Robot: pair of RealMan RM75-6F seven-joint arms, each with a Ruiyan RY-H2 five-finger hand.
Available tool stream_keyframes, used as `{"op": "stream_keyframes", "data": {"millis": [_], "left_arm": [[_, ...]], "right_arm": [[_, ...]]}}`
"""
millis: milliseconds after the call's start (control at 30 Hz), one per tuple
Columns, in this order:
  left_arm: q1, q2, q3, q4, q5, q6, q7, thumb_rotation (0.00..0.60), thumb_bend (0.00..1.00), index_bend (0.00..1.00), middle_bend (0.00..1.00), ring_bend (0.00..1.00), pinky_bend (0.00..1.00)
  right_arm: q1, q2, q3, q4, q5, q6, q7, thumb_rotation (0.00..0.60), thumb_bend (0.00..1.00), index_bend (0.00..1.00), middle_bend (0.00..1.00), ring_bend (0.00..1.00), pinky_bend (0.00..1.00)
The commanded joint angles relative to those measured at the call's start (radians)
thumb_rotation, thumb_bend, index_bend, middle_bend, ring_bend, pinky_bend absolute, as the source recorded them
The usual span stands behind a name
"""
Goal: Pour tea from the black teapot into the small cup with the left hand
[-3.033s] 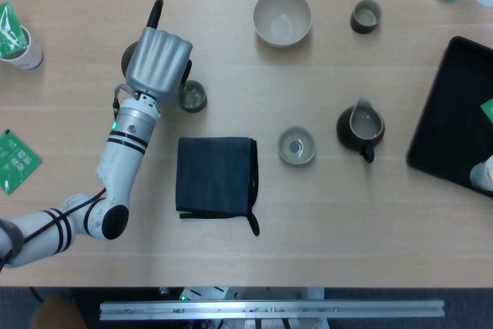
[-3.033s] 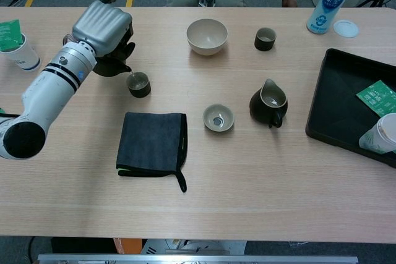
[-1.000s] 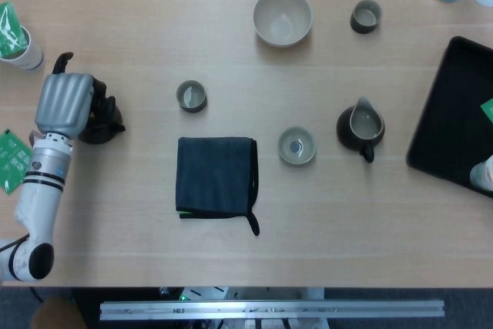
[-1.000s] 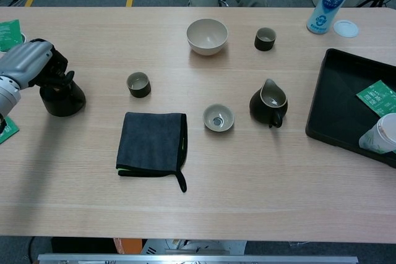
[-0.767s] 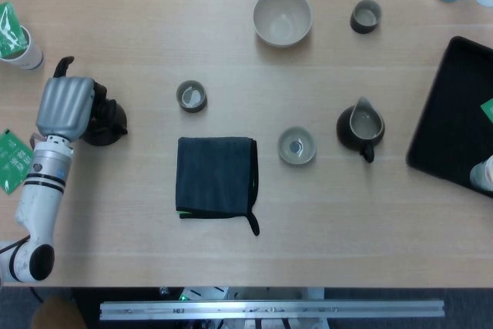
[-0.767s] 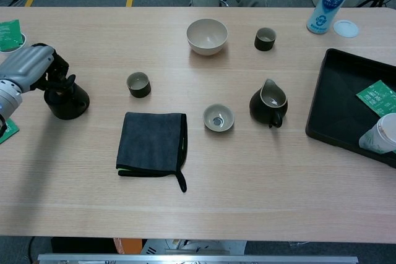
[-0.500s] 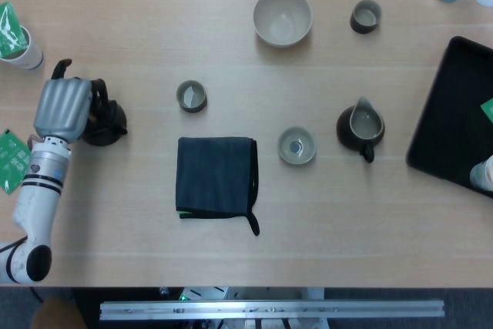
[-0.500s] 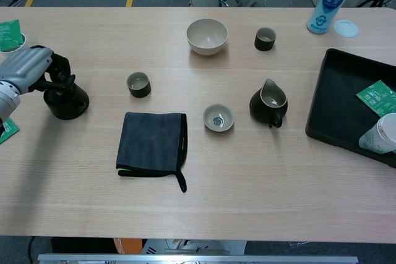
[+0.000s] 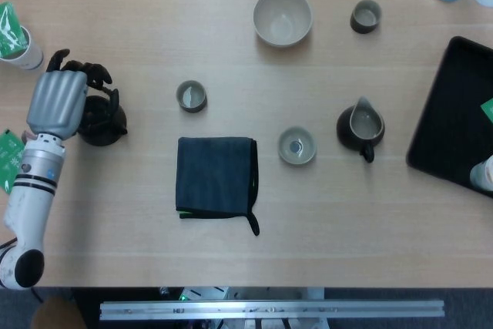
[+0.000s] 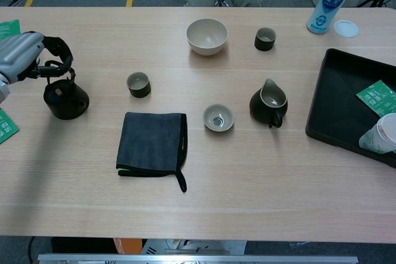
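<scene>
The left hand [image 10: 28, 54] hovers with fingers spread, holding nothing, just above the black teapot [image 10: 65, 99] standing at the surface's left. The small cup [image 10: 138, 84] sits nearby, a dark cloth [image 10: 151, 143] below it.

From the head view the left hand [image 9: 55, 103] covers part of the squat black teapot [image 9: 102, 122], so you can't really see its handle side. In the chest view that hand [image 10: 21, 55] runs off the left edge. The flat black tray [image 10: 346, 100] is cut by the right edge in both views, same for the white paper cup [image 10: 380, 133] on it. Can't tell whether the small dark cup [image 9: 191, 96] has liquid in it, too small.
</scene>
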State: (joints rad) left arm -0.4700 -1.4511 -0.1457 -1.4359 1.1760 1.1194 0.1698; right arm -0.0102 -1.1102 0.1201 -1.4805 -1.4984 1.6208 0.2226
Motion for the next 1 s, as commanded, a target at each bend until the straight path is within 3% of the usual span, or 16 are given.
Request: {"op": "stream_keyframes", "data": {"millis": [33,133,533,833,1000], "left_arm": [[0.024,0.044,-0.013,-0.067,0.036,0.06,-0.025,0.373,0.44,0.39,0.41,0.29,0.11],[0.048,0.078,-0.01,-0.123,0.07,0.112,-0.039,0.487,0.44,0.39,0.41,0.29,0.11],[0.166,0.205,0.071,-0.325,0.173,0.275,0.071,0.49,0.44,0.37,0.39,0.29,0.11],[0.253,0.195,0.108,-0.337,0.3,0.437,0.087,0.492,0.44,0.32,0.37,0.27,0.11],[0.283,0.205,0.126,-0.343,0.323,0.459,0.105,0.496,0.44,0.32,0.37,0.26,0.11]], "right_arm": [[-0.002,0.001,-0.003,-0.003,0.006,-0.006,-0.006,0.6,0.11,0.32,0.34,0.22,0.28],[-0.003,0.003,-0.006,-0.008,0.012,-0.013,-0.018,0.6,0.11,0.32,0.34,0.22,0.28],[-0.002,0.006,-0.01,-0.023,0.023,-0.029,-0.08,0.6,0.11,0.32,0.34,0.22,0.28],[-0.003,0.003,-0.011,-0.026,0.019,-0.024,-0.092,0.6,0.11,0.32,0.34,0.22,0.28],[-0.005,0.001,-0.013,-0.021,0.018,-0.024,-0.084,0.6,0.11,0.32,0.34,0.22,0.28]]}}
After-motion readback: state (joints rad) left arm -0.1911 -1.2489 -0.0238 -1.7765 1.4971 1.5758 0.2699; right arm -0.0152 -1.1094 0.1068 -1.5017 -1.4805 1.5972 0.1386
